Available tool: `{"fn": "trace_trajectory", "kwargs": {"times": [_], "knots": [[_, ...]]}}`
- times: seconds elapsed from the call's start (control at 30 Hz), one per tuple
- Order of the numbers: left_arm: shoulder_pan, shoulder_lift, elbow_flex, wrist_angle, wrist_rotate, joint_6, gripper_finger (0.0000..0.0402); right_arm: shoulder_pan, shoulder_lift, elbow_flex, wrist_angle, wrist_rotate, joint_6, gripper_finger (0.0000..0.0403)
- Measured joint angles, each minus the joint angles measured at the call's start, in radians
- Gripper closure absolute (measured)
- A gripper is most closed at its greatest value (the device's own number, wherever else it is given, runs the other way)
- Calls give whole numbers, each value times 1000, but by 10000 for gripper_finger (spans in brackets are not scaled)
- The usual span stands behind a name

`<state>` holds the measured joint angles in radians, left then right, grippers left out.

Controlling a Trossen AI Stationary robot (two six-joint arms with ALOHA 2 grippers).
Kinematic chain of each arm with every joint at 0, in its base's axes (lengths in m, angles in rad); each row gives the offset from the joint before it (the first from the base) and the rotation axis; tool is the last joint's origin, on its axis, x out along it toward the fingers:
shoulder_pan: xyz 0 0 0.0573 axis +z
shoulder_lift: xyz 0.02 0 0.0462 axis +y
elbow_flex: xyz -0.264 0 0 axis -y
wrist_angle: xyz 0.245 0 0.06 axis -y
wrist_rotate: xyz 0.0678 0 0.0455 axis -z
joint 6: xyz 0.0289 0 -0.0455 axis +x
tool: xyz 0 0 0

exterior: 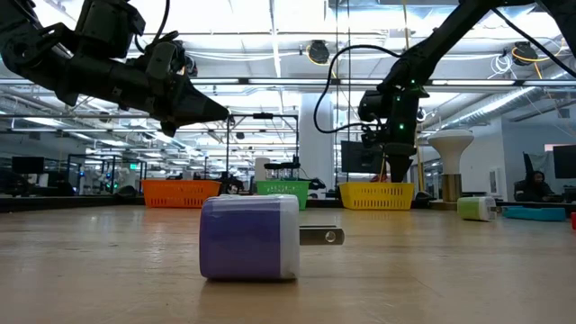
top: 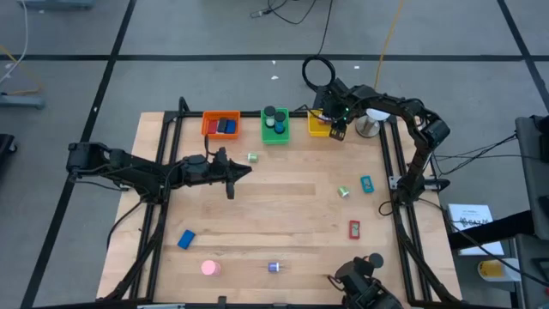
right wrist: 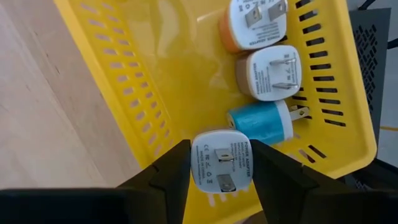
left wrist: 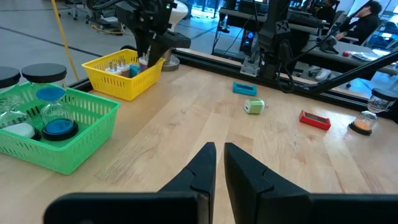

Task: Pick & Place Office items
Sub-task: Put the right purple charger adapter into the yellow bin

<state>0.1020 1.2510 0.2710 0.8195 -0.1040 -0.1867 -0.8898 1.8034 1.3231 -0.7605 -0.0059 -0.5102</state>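
High view: the right gripper (top: 337,129) hangs over the yellow bin (top: 319,125) at the table's far edge; what it holds is hidden here. The left gripper (top: 243,171) hovers left of centre over the wooden table (top: 283,215).

Low view: a purple adapter (exterior: 249,237) with metal prongs lies nearest; the room behind is an open workshop.

Left wrist view: the left fingers (left wrist: 202,168) are together, nothing between them.

Right wrist view: the right fingers (right wrist: 171,168) clamp a white adapter (right wrist: 222,162) above the slotted bin, where three adapters (right wrist: 264,121) lie.
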Motion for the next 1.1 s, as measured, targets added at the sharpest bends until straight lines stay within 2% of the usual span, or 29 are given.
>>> {"fn": "trace_trajectory", "kwargs": {"times": [0.2, 0.43, 0.73, 1.1], "knots": [[0, 0, 0, 0, 0, 0, 369, -1, 0, 0, 1, -14, 0, 260], [0, 0, 0, 0, 0, 0, 369, -7, 0, 0, 4, -24, 15, 242], [0, 0, 0, 0, 0, 0, 369, -14, 0, 0, 0, -22, 32, 245], [0, 0, 0, 0, 0, 0, 369, -27, 0, 0, 0, -23, 223, 246]]}}
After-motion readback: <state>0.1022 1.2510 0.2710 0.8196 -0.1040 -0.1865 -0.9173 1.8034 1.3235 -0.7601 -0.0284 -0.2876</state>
